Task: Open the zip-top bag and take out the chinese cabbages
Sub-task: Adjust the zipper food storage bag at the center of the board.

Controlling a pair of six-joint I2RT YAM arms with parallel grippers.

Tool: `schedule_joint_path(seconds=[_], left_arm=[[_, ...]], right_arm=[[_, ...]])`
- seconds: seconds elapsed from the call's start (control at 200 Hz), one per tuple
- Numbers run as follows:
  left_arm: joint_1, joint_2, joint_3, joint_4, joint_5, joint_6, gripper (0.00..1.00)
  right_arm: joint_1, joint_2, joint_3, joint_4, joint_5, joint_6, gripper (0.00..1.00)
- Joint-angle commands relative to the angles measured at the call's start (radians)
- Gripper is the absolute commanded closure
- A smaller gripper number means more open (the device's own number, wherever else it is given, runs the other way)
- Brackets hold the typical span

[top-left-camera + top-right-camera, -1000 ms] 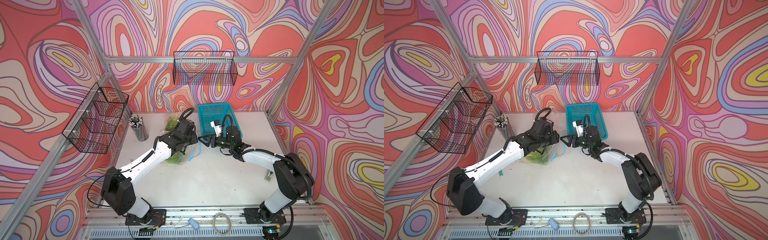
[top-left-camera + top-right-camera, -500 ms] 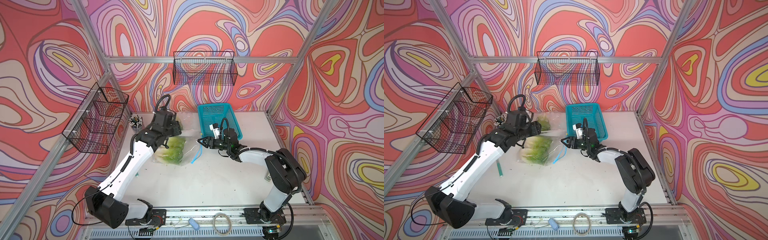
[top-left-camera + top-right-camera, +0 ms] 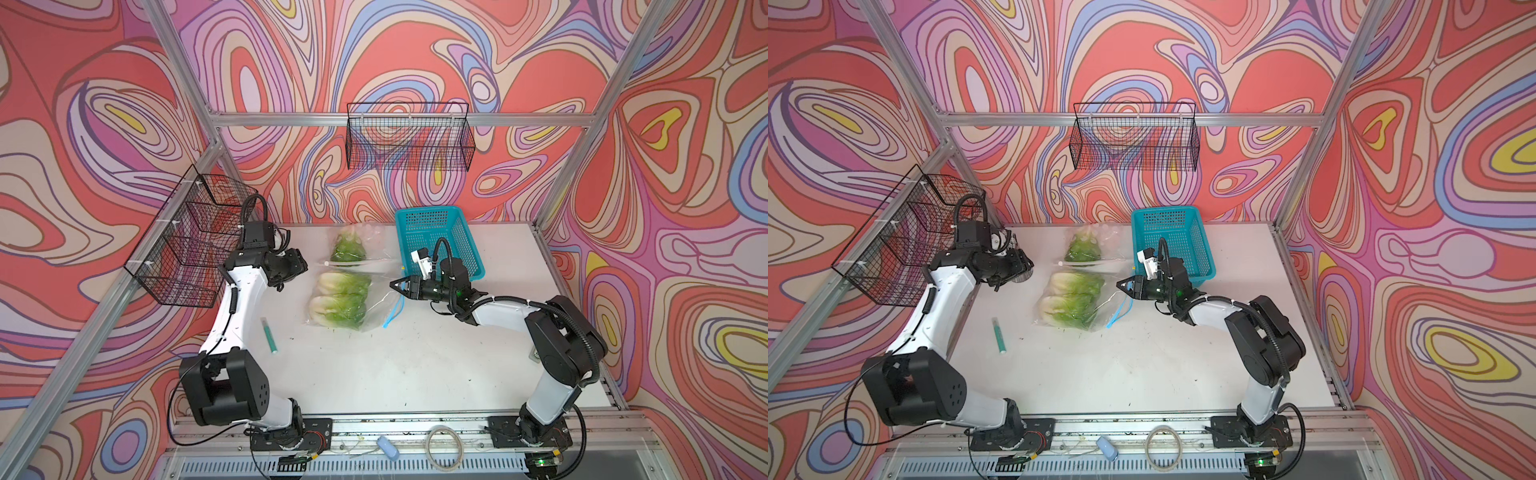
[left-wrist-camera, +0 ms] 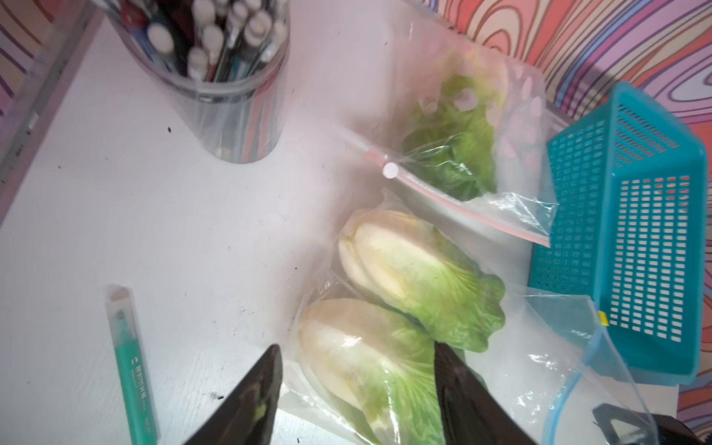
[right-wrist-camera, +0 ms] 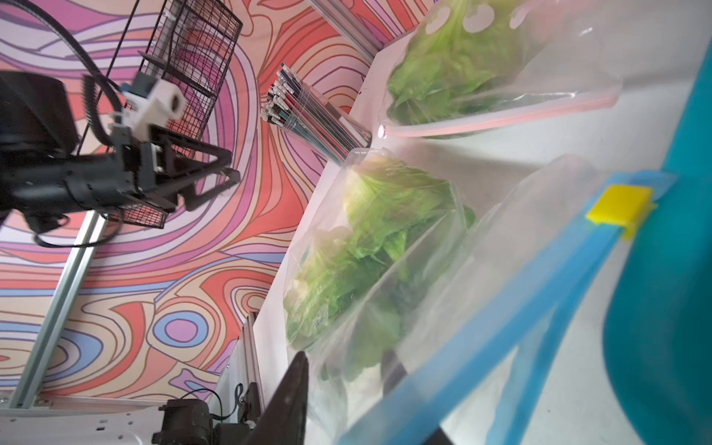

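Since the chinese cabbages (image 3: 338,309) lie inside the zip-top bag (image 3: 380,303) on the tabletop (image 3: 415,365), imo the right pincer (image 3: 392,284), half-closed at its mouth (can't tell if gripping), should pinch one layer only while the left pincer (image 4: 356,346) hangs spread, empty.

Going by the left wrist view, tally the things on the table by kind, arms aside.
zip-top bags: 2
chinese cabbages, blue-zip bag: 2
leafy head, pink-zip bag: 1
teal basket: 1
green marker: 1
pen cup: 1
Total: 8
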Motion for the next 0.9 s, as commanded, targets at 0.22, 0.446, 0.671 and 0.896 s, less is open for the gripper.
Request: schedule_joint_path(seconds=[0.22,0.446,0.671,0.896], left_arm=[[0.088,0.187,-0.076,0.083,0.266,0.031,0.34],[0.096,0.284,-0.081,0.110,0.341,0.043,0.31],[0.101,0.351,-0.084,0.165,0.385,0.029,0.31],[0.103,0.406,-0.110,0.222,0.470,-0.005,0.34]], right_arm=[[0.003,0.035,0.031,-0.003,-0.019,-0.004,1.00],[0.003,0.044,0.032,0.008,-0.040,-0.007,1.00],[0.003,0.047,0.021,0.024,-0.047,-0.008,1.00],[0.002,0.055,0.015,0.041,-0.060,-0.001,1.00]])
